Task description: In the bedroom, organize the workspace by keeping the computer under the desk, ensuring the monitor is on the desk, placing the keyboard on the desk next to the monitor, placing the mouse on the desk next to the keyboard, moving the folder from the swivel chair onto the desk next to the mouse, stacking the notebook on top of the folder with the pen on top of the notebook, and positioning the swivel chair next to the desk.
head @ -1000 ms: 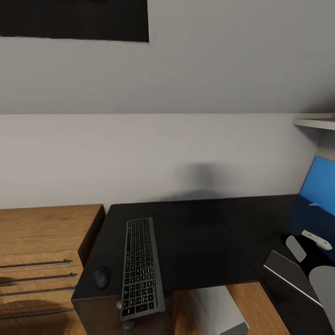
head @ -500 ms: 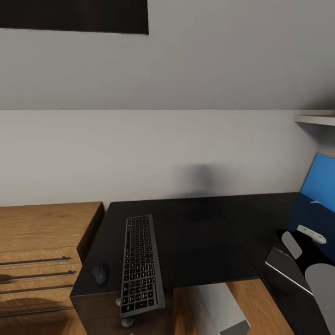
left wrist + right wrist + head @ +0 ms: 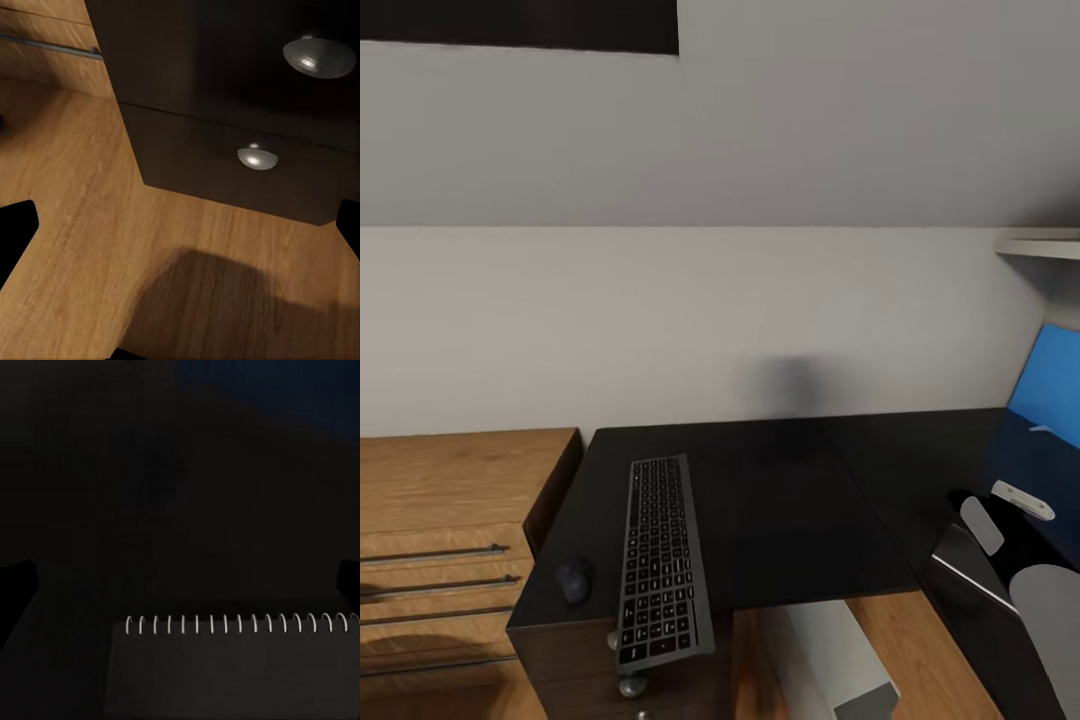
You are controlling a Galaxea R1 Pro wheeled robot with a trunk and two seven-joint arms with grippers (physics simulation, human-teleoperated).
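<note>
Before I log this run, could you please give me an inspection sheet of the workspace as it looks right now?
Surface: glossy black desk, L-shaped, with a blue back panel at the right.
Job's things: keyboard lies on the desk, its near end past the front edge; mouse sits just beside it, near the desk corner; light-grey computer stands on the floor under the desk; spiral-bound notebook lies on a dark surface in the right wrist view.
Clutter: a small white object on the desk by the back panel.
Grippers: dark finger edges at the sides of both wrist views; state cannot be told.
Cables: nothing seen.
Surroundings: wooden chest of drawers, grey wall, wooden floor.
</note>
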